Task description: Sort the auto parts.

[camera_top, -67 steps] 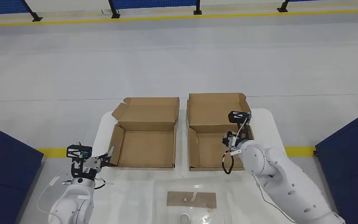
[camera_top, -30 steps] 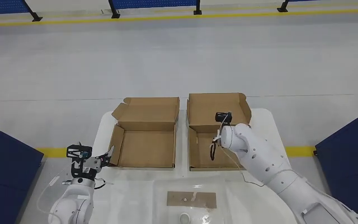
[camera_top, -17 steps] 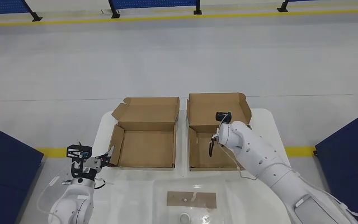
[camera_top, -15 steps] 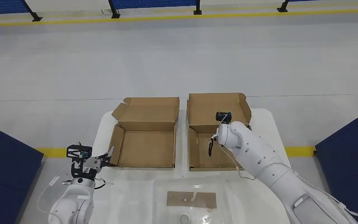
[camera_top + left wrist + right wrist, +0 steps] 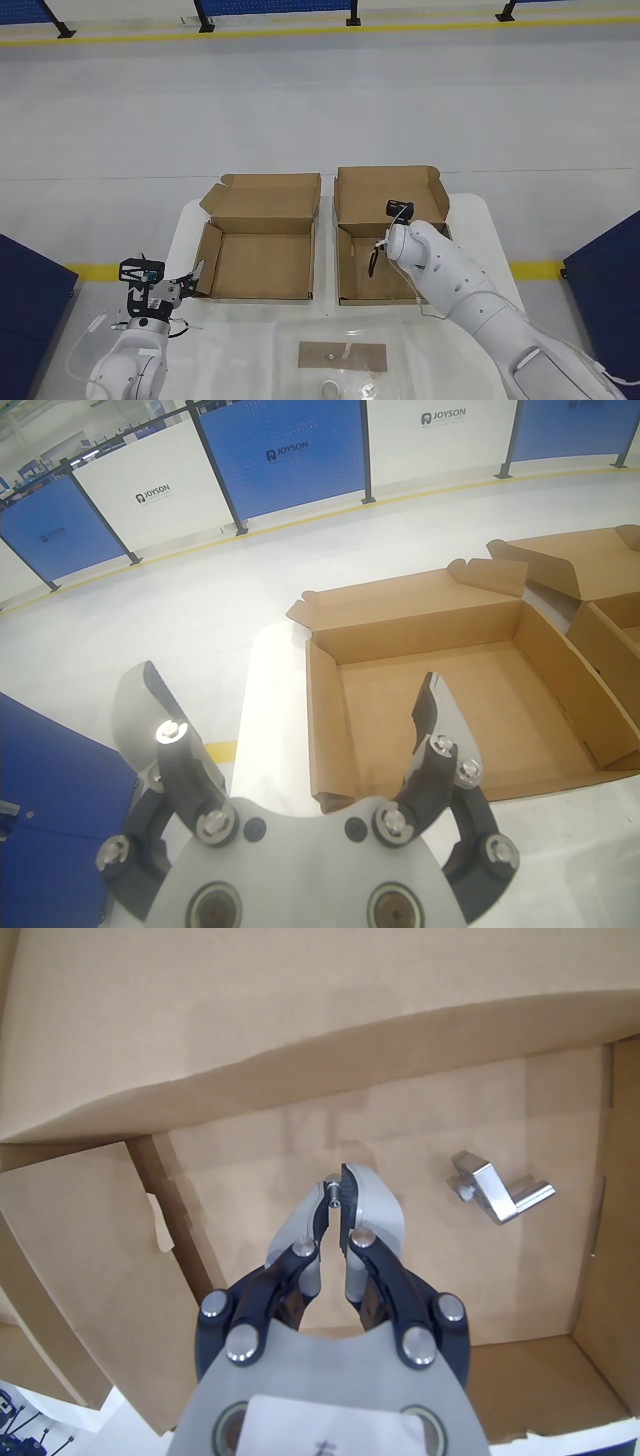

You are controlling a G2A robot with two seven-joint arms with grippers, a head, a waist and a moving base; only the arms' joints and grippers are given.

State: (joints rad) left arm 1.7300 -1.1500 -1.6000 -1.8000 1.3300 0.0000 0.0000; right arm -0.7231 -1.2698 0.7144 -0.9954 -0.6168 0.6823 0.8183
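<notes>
My right fingers (image 5: 367,1200) are pinching a small metal bolt (image 5: 332,1190) at their very tips, just above the floor of the right-hand box (image 5: 240,1208). A metal bracket (image 5: 492,1192) lies inside that box, near the bolt. I judge this to be the drop-off. Next I should lower a little and part the fingers so the bolt lands inside. My left fingers (image 5: 435,710) hang spread, well apart from that box.

Blue partitions (image 5: 285,460), yellow floor line (image 5: 300,31) bkgd.
</notes>
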